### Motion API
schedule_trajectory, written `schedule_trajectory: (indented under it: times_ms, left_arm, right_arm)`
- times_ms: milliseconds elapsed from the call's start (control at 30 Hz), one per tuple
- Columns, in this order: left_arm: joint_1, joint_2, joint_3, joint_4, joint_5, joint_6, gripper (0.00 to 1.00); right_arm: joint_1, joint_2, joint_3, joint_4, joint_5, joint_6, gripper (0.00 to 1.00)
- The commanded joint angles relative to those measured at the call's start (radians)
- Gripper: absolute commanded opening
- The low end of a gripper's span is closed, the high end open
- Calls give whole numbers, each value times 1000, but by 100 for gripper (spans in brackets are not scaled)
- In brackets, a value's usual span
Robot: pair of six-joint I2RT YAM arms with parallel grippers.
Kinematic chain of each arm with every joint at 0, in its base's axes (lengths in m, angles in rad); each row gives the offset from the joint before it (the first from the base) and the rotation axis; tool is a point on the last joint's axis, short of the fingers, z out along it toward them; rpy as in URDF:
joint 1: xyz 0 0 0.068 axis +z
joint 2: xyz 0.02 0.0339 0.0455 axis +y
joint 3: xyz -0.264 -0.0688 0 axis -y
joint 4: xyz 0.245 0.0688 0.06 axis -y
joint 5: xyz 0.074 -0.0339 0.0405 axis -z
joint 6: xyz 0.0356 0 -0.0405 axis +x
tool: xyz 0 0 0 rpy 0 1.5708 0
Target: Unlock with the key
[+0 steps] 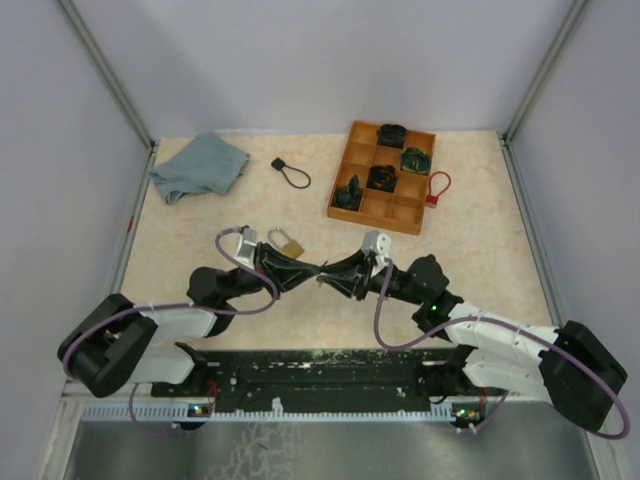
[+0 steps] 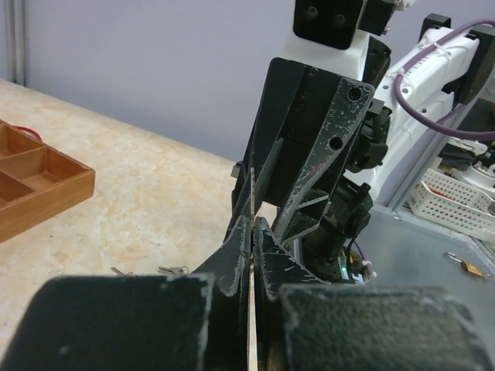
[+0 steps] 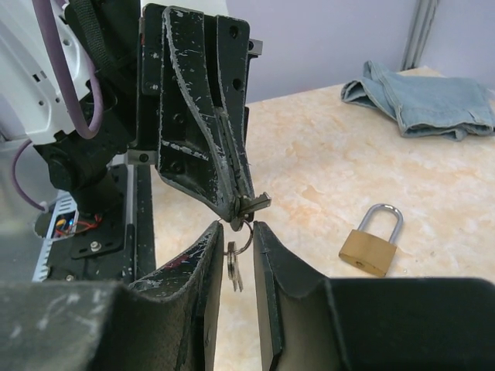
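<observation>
One key bunch point(image 3: 233, 270) hangs mid-table from the left gripper's point(image 3: 244, 205) clamped jaws, between the right gripper's point(image 3: 237, 232) narrowly parted jaws; one padlock point(image 1: 289, 244) lies beside them; beige marbled table point(image 1: 480, 210), grey walls point(image 1: 300, 60).

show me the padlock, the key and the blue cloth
padlock point(image 3: 372, 253): right wrist view, on its brass body
key point(image 3: 234, 272): right wrist view, on the hanging metal blade
blue cloth point(image 1: 200, 166): top external view, on the middle of the crumpled fabric
</observation>
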Motion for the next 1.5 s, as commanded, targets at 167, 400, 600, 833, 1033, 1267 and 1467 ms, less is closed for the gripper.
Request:
schedule_trajectory:
  times_ms: [167, 400, 600, 833, 1033, 1267, 1467]
  left_arm:
    - [-7, -30, 49, 261, 129, -61, 0]
    - [-15, -42, 58, 261, 137, -68, 0]
    - [-18, -24, 48, 261, 129, -60, 1]
    - [-17, -50, 7, 262, 80, 0, 20]
    - [-8, -80, 14, 168, 110, 22, 30]
    - [-4, -133, 34, -1, 131, 98, 37]
    - [-1, -226, 99, -332, 139, 245, 45]
  right_arm:
    - [-4, 8, 47, 94, -81, 1, 22]
    - [-3, 11, 58, 123, -141, 13, 16]
    - [-4, 3, 69, 133, -168, 18, 3]
    - [-3, -33, 129, -67, -171, -51, 0]
    - [-3, -73, 204, -349, -168, -138, 0]
    - [-3, -56, 245, -458, -180, -171, 0]
    - [-3, -6, 297, -552, -202, -195, 0]
